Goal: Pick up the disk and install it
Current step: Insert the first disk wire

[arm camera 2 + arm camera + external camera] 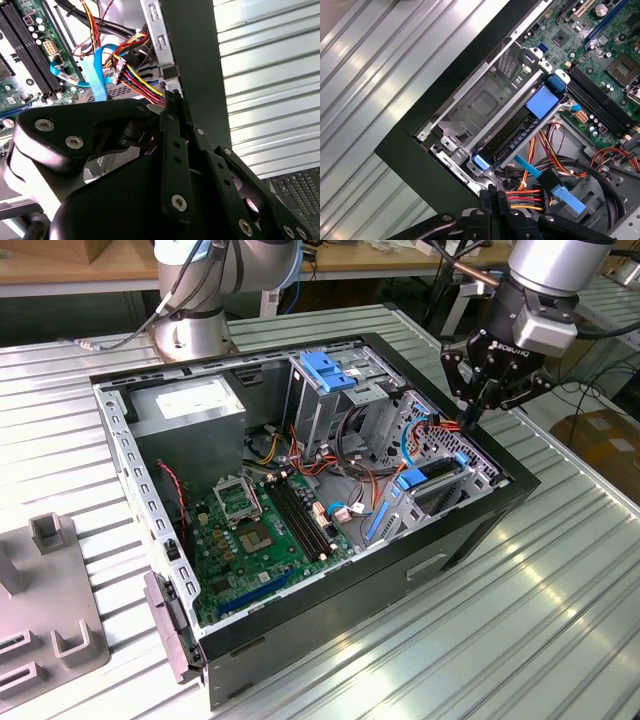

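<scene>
The gripper is being held over the case, about midway along the far edge on the exterior view's right, just inside the rim. Its fingers are being held nearly closed, with a small gap being left between them. The tips are being kept right at a bundle of coloured wires. Whether a wire is being pinched cannot be told.

The disk is not being held. It is being carried in the metal bay inside the case, along the same side wall as the gripper, with its blue frame being shown at both ends of the slot in the first wrist view. In the exterior view the disk is being seen just beside the gripper, toward the case's middle. A blue cable is lying near the wires, loose of the disk. The motherboard is being shown on the case floor, well apart from the gripper. The case is being supported by a ribbed table.
</scene>
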Controlling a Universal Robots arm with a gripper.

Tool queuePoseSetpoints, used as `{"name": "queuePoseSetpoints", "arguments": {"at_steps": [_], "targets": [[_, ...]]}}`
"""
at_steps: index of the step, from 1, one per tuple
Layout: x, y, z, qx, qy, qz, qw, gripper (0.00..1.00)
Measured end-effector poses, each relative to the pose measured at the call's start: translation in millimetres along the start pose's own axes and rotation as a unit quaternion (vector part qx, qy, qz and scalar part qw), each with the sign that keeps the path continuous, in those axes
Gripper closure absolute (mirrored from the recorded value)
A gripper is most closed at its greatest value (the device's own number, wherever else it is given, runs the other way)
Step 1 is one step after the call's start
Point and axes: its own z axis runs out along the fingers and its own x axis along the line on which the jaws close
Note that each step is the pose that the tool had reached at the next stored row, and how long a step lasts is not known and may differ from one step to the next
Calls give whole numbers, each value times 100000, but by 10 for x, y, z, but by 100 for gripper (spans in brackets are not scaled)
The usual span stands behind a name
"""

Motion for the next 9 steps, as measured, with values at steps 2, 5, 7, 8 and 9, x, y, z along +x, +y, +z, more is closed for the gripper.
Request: {"name": "queuePoseSetpoints", "arguments": {"at_steps": [2,5,7,8,9], "targets": [[-34,37,-2,-4,8,102,100000,83],[-77,83,-3,-34,6,657,99998,83],[-81,86,-1,-169,13,2539,99968,83],[-81,87,0,-213,15,3171,99949,83],[-81,87,1,-247,21,3639,99933,83]]}}
